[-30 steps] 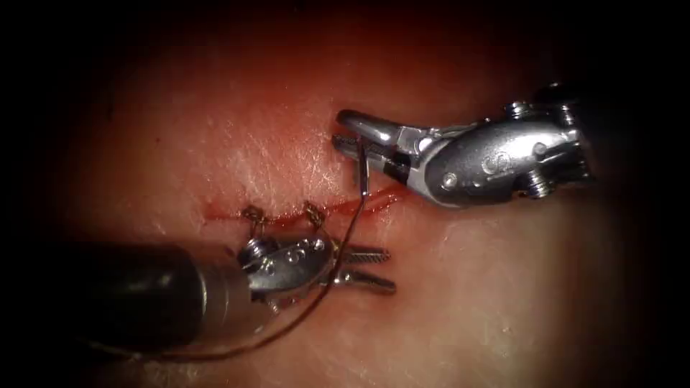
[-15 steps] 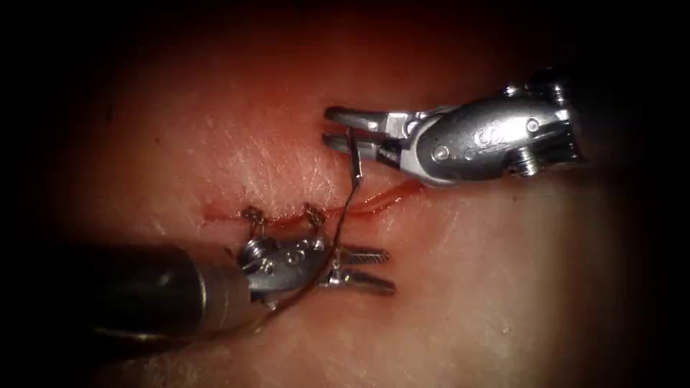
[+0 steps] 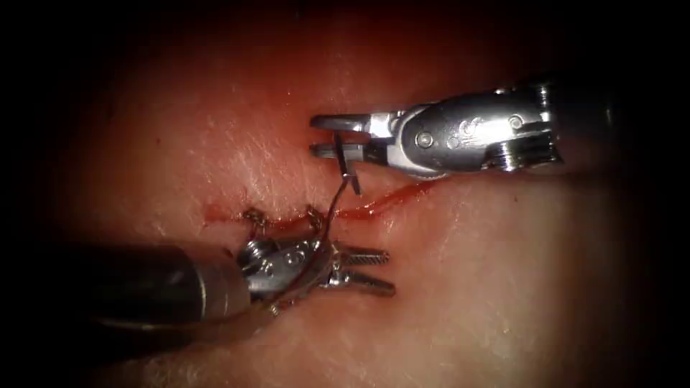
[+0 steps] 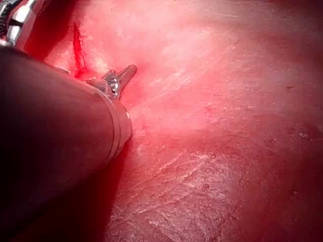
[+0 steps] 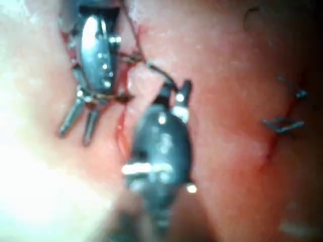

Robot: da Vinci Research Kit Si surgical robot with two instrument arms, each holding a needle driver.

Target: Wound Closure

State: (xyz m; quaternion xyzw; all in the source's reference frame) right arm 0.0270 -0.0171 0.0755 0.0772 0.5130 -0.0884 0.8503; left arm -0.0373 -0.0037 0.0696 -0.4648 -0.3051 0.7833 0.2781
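The pale pink slab of pork-belly tissue (image 3: 237,144) fills the frame, wet with red fluid along a thin dark-red cut (image 3: 374,207) that runs from left of centre toward centre-right of the endoscope view. Two brownish knotted stitches (image 3: 253,216) cross the cut's left part, side by side. The short curved steel needle (image 3: 347,164) hangs just above the cut, upper centre of the frame, clear of the tissue, its free end pointing down. A thin dark thread (image 3: 327,215) leaves that end, drops across the cut near the right stitch and curves off toward the lower left.
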